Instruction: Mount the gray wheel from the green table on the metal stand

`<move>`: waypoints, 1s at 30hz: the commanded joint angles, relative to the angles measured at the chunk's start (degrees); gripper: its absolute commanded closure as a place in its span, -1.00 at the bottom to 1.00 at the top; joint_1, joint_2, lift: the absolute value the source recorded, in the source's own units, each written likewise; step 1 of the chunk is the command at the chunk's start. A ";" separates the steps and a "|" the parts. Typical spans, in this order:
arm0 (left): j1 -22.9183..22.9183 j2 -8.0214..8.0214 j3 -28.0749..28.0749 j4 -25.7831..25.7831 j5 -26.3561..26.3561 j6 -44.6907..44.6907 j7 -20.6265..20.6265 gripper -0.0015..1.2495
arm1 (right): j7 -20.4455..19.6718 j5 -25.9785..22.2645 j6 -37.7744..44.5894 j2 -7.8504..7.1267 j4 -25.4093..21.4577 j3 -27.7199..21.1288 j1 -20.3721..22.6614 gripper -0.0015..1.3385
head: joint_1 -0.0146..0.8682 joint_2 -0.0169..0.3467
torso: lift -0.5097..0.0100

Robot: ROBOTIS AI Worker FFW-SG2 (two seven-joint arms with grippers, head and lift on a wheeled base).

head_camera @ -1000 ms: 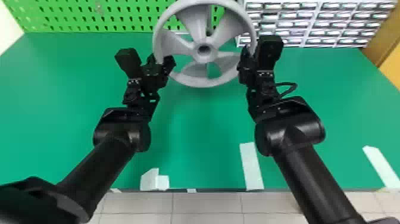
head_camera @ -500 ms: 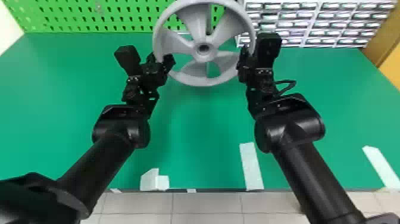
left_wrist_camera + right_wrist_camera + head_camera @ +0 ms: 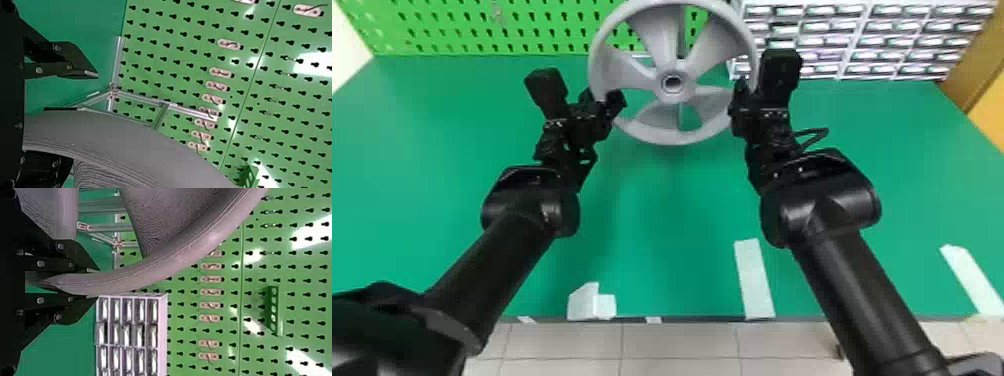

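In the head view, the gray wheel [image 3: 668, 135] is held up facing the camera, with a post of the metal stand [image 3: 681, 30] behind it. My left gripper [image 3: 604, 100] is at its lower left rim, my right gripper [image 3: 748, 100] at its right rim. In the left wrist view, the left gripper [image 3: 74, 117] stands open, the wheel rim [image 3: 117, 133] between its fingers with a gap to one finger. In the right wrist view, the right gripper [image 3: 88, 284] is shut on the rim [image 3: 156, 272]. The stand's silver bars [image 3: 137, 98] show beyond the wheel.
A green pegboard [image 3: 482, 30] rises behind the green table [image 3: 662, 215]. Right of the wheel, a white rack of small drawers [image 3: 862, 40] stands at the table's back. White tape pieces [image 3: 754, 280] lie near the front edge.
Both grippers have shifted slightly away from the robot, toward the pegboard. The wheel has moved very little, and the right gripper keeps its place at the rim.
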 commanded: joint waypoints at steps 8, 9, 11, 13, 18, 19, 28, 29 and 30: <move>-0.19 0.01 2.36 -2.62 -1.76 6.25 -0.05 0.34 | 1.56 0.14 7.71 0.05 -2.50 -1.52 -0.92 0.69 | 1.00 -0.62 | 0.60; -0.19 0.01 2.54 -2.88 -1.85 6.34 -0.05 0.34 | 1.73 0.14 8.15 0.05 -2.59 -1.52 -1.10 0.69 | 1.00 -0.62 | 0.60; -0.19 0.01 2.80 -3.41 -2.20 6.78 -0.05 0.34 | 2.00 0.14 8.68 0.05 -2.59 -1.61 -1.27 0.69 | 1.00 -0.62 | 0.60; -0.28 -0.08 2.98 -3.59 -2.64 7.04 0.13 0.34 | 2.17 0.14 9.65 0.05 -2.59 -1.70 -1.62 0.69 | 1.00 -0.62 | 0.60; -0.72 -0.08 3.50 -3.59 -3.61 7.84 0.66 0.34 | 2.44 0.22 11.32 0.05 -2.59 -1.61 -2.41 0.69 | 1.00 -0.62 | 0.60; -0.80 -0.08 3.77 -3.59 -3.87 8.01 0.75 0.34 | 2.44 0.40 11.67 0.05 -2.50 -1.70 -2.50 0.69 | 1.00 -0.62 | 0.60; -1.07 -0.35 4.65 -3.32 -4.92 8.10 1.62 0.34 | 2.44 0.84 11.14 0.05 -0.31 -1.87 -4.00 0.69 | 1.00 -0.62 | 0.60; -1.07 -0.35 4.82 -3.23 -4.92 8.10 1.62 0.34 | 2.44 0.84 10.70 0.05 0.05 -1.78 -4.08 0.69 | 1.00 -0.62 | 0.60; -1.07 -0.43 4.91 -3.15 -5.01 8.10 1.62 0.33 | 2.44 0.84 10.53 0.05 0.31 -1.78 -4.17 0.69 | 1.00 -0.62 | 0.60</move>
